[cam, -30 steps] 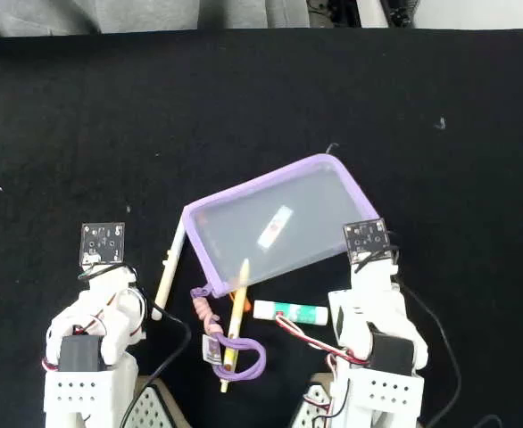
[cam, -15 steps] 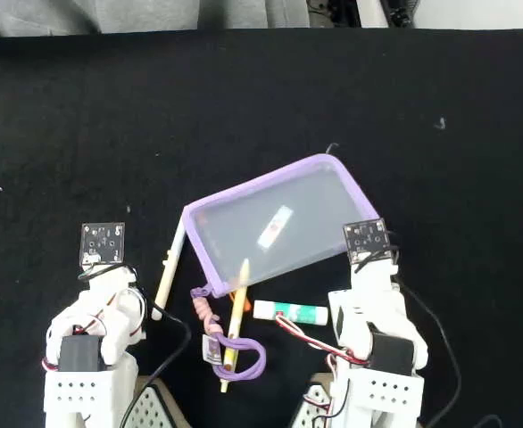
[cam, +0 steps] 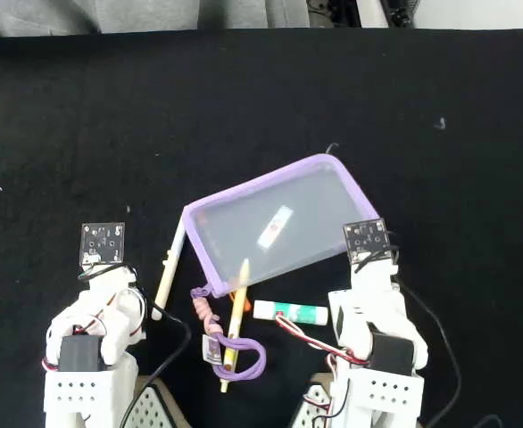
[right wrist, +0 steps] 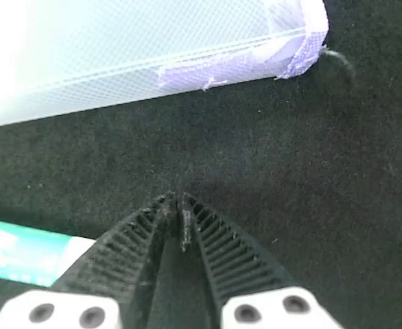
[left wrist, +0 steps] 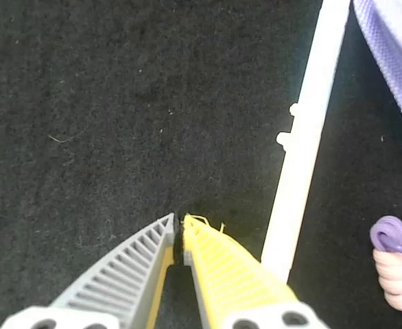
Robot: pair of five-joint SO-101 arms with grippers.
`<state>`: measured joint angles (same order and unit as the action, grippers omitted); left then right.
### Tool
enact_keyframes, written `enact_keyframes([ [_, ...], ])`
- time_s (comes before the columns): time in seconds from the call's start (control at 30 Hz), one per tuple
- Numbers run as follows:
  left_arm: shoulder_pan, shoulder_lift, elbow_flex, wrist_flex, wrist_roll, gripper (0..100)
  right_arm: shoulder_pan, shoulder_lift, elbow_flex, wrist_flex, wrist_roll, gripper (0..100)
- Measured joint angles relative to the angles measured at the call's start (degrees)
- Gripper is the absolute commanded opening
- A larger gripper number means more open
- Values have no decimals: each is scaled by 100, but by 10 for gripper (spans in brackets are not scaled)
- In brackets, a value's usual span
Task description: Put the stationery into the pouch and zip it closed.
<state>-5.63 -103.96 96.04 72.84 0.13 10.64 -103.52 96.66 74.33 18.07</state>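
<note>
Left gripper point(left wrist: 180, 223) and right gripper point(right wrist: 177, 202) closed, empty; pen point(cam: 168, 267), pencil point(cam: 235, 325), glue stick point(cam: 290, 311) lie outside pouch point(cam: 324, 192), so packing and zipping remain.

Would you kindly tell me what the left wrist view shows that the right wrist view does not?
Left wrist view: the left hand, grey and yellow, shut over the table; a white pen lying beside it; a purple cord loop and a pink coil at the frame edge.
Right wrist view: the right hand, black, shut; a teal and white glue stick near it.
Both: the pouch with its purple edge, and the black table.
</note>
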Motion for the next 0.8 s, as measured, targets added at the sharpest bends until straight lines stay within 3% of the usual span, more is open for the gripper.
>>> enact_keyframes([
  [0.17, 70, 0, 0, 0, 9, 30, 0, 0, 0, 0, 0, 14],
  [0.4, 1002, 0, 0, 0, 0, 30, 0, 0, 0, 0, 0, 15],
  [0.5, 1073, 0, 0, 0, 0, 30, 0, 0, 0, 0, 0, 15],
  [0.6, 519, 0, 0, 0, -9, 30, 114, 0, -9, -26, 0, 15],
  [0.73, -1125, 0, 0, -70, 0, 30, 167, 0, -440, -624, 0, 22],
  [0.8, -2048, 0, 0, -343, -9, 30, 167, 0, -747, -993, 0, 73],
])
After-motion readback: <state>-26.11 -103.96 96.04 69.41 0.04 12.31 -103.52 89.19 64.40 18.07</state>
